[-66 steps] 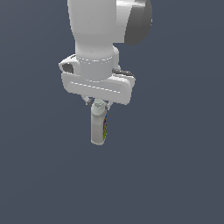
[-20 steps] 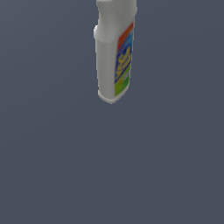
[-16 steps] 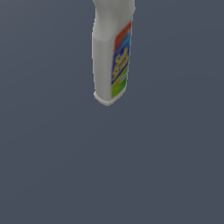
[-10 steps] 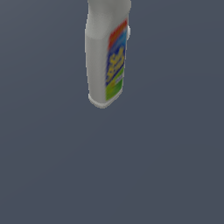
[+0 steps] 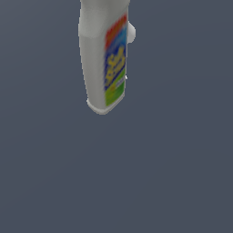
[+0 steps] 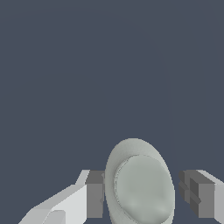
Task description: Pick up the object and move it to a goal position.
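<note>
The object, a white bottle (image 5: pixel 96 59) with a red, blue, yellow and green striped side label, hangs upright in mid-air at the top of the exterior view, its neck cut off by the frame edge. In the wrist view I look down on its rounded top (image 6: pixel 141 187), which sits between my gripper's (image 6: pixel 142 194) two grey pads (image 6: pixel 94 194). The gripper is shut on the bottle, one finger on each side. In the exterior view the gripper lies almost wholly beyond the top edge.
A plain dark grey-blue background shows around and below the bottle in both views. A pale round marker shows partly behind the bottle's right edge in the exterior view; no table or other object is visible.
The held bottle has drifted slightly toward the exterior view's left and looks a little larger. 3.3 s ago the bottle looked small, with the gripper and arm in view.
</note>
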You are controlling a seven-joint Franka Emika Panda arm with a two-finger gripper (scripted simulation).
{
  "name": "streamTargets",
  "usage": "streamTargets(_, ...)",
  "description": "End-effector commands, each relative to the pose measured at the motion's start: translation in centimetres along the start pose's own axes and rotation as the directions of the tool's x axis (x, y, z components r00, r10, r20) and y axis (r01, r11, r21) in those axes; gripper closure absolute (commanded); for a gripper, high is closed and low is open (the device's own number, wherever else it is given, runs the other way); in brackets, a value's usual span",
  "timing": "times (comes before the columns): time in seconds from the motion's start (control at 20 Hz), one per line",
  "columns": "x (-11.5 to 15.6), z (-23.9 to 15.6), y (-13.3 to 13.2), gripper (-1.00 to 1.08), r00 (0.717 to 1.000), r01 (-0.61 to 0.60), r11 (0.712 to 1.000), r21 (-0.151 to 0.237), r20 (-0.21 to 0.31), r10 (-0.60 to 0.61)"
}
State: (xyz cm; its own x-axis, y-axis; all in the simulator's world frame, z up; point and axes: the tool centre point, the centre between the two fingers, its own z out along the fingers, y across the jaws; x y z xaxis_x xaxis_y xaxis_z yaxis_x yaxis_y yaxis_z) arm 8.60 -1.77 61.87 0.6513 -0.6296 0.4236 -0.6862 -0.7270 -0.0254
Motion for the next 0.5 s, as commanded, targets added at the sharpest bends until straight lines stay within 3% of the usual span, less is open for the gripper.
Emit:
streamTargets(0.0,0.54,-0.83,0.11,1.08,1.000,-0.004,1.000,0.010,-0.010,0.004)
streamTargets(0.45,0.99,-0.84,0.05,1.08,1.000,-0.004,1.000,0.009,-0.010,0.004)
